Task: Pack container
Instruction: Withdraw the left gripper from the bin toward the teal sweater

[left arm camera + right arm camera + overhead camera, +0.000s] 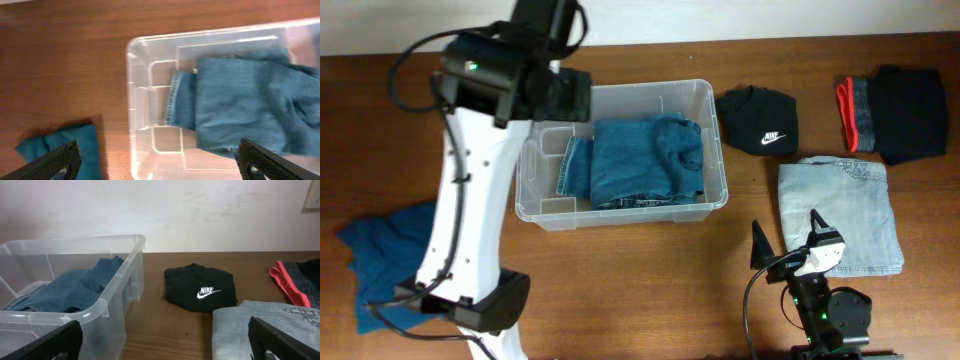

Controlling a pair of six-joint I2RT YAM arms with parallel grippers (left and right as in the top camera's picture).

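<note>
The left arm (470,200) is raised from its base at the near left edge of the desk (650,290) and reached forward, so that its wrist is held above the left far corner of the container (620,212). The left fingers (55,162) are pointed downward and spread wide apart, with nothing gripped between them; the container's left half is seen below, in the gap. The right arm (825,310) is kept low at the near right edge, and the right fingers (759,245) are likewise released, spread wide and empty, and aimed toward the far side of the desk.

The clear container is set on the desk left of centre, with its long sides parallel to the near edge. Folded blue jeans (645,160) are laid inside, across the middle and right of its floor, while a strip of bare floor is left along its left wall.

Bare desk is left in front of the container and between it and the right arm. A black Nike garment (757,120) is placed just beside the container's right far corner. Folded light-blue denim (840,215) is laid beside the right fingers, and a black garment with a red band (900,110) lies at the far right. A teal cloth (380,260) is spread near the left edge, partly hidden by the left arm.
</note>
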